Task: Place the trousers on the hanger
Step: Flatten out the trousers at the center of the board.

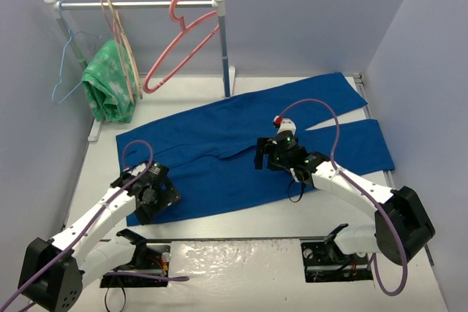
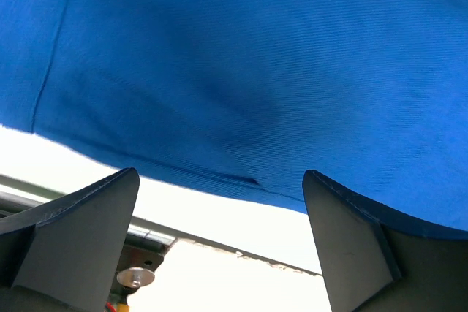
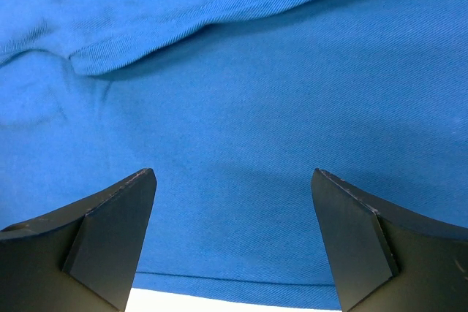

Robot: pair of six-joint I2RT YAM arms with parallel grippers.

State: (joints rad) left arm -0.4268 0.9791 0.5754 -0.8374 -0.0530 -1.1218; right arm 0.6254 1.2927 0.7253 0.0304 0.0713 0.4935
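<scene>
Trousers (image 1: 241,158) flat on the table (image 1: 241,228), hanger (image 1: 181,45) on the rail (image 1: 139,4).
In the top view the blue trousers lie across the middle, the waist toward 8 o'clock and the two legs toward 2 o'clock. The pink hanger hangs by its hook from the rail at 11 o'clock, apart from the trousers. The left gripper (image 2: 219,180) is over the near edge of the cloth at 8 o'clock, fingers spread wide, holding nothing. The right gripper (image 3: 234,177) is over the legs near the centre, fingers also spread, nothing between them. A green cloth (image 1: 108,82) hangs at 10 o'clock.
</scene>
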